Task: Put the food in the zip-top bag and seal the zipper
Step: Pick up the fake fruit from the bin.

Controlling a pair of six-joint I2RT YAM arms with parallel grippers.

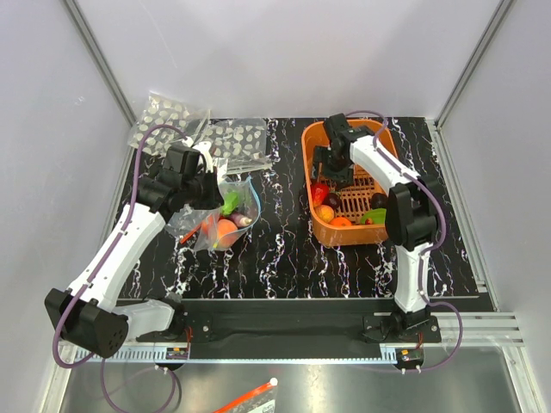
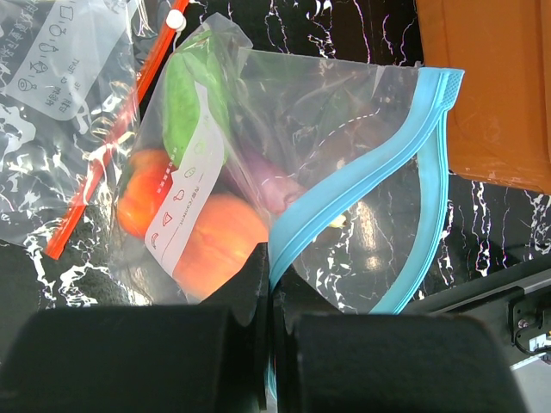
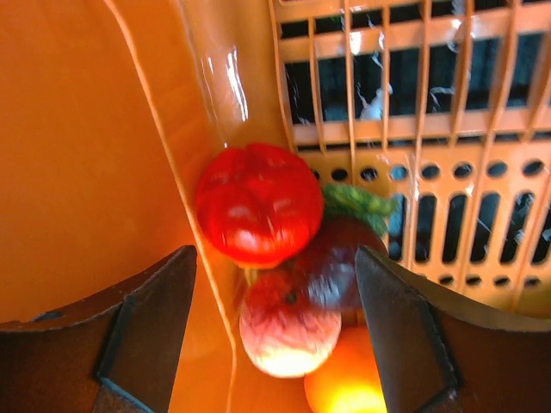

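Zip-top bag (image 1: 231,213) at centre left of the top view, on the worktop (image 1: 284,249), part-filled with food (image 2: 219,245). Left gripper (image 2: 269,284) jaws are clenched on its zipper (image 2: 370,176). Right gripper (image 3: 275,331) jaws are released above a red bell pepper in the orange basket (image 1: 308,172), upper right.

Robot lab cell, white panel walls (image 1: 284,52), aluminium frame (image 1: 96,53), black marbled tabletop (image 1: 275,249)

The clear zip-top bag (image 2: 362,103) lies on the bench (image 1: 284,249), teal-blue zipper (image 2: 370,172) open, holding orange, green and purple food (image 2: 219,245). More pieces, a red bell pepper uppermost, sit in the basket (image 3: 86,155)
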